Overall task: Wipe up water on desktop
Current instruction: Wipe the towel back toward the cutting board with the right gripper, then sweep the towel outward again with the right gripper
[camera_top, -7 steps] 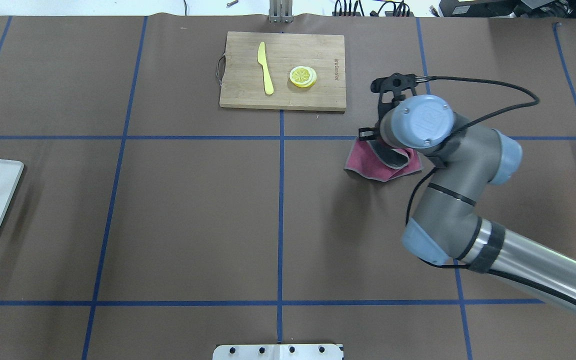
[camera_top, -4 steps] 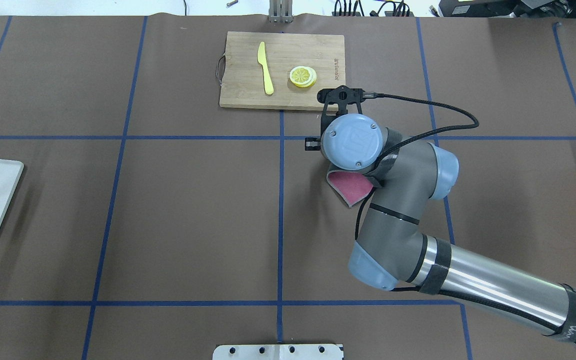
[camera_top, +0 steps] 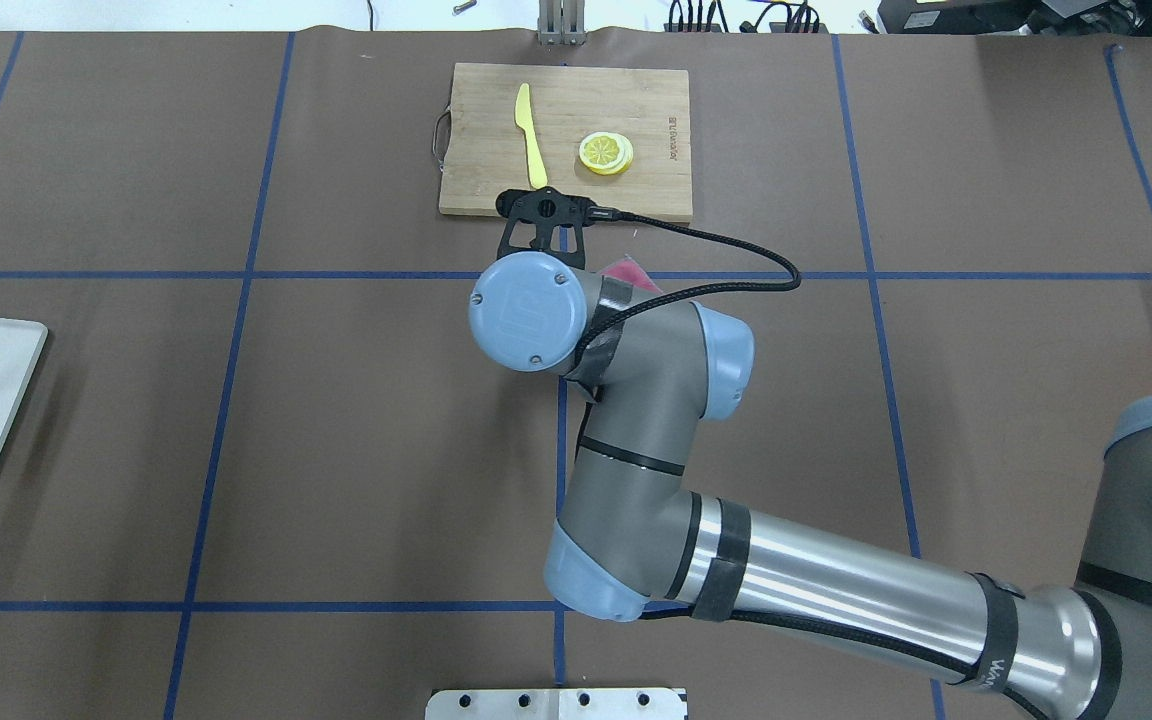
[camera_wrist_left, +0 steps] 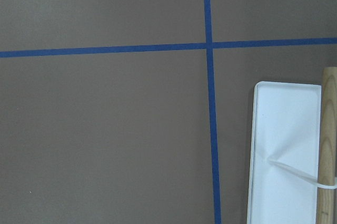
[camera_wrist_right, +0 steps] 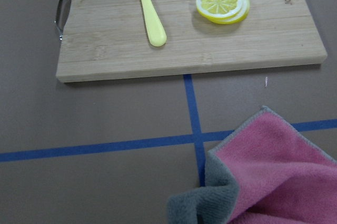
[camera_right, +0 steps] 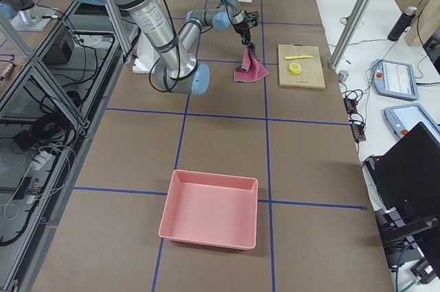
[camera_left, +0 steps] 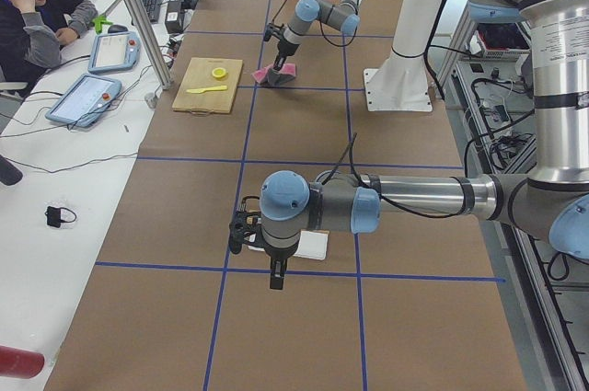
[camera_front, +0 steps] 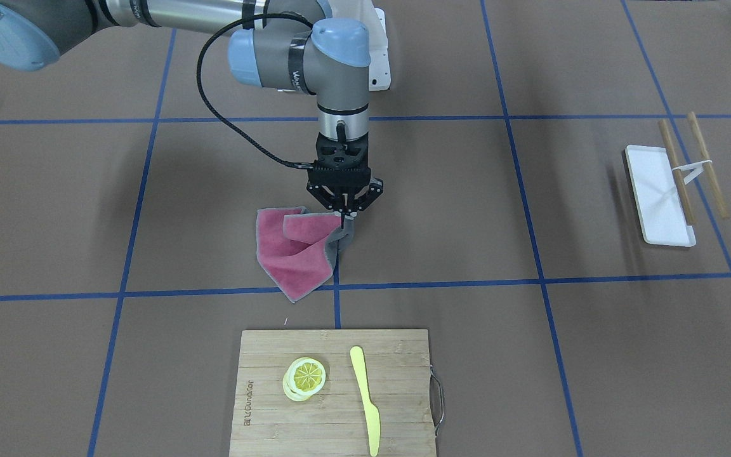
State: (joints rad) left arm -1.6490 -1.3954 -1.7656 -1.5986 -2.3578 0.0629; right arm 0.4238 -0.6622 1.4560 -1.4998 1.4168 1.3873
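The desktop [camera_front: 530,190] is matte brown with blue tape lines; it also shows in the overhead view [camera_top: 356,420]. I see no distinct water on it. My right gripper [camera_front: 344,216] points down, shut on a corner of a pink cloth with a grey edge [camera_front: 292,251]. The rest of the cloth trails on the desktop by the centre tape crossing. The cloth fills the lower right of the right wrist view [camera_wrist_right: 279,182]. In the overhead view the wrist hides all but a tip of the cloth [camera_top: 626,270]. My left gripper [camera_left: 274,279] hangs over the desktop far away; I cannot tell its state.
A bamboo cutting board [camera_front: 264,419] with a yellow knife [camera_front: 365,400] and lemon slices [camera_front: 305,377] lies just beyond the cloth. A white tray [camera_front: 657,193] with two thick wooden bars sits below my left gripper. A pink bin [camera_right: 210,216] stands at the right end.
My right arm has swept leftward across the desktop, dragging the cloth from right of the centre line to the centre tape crossing near the cutting board.
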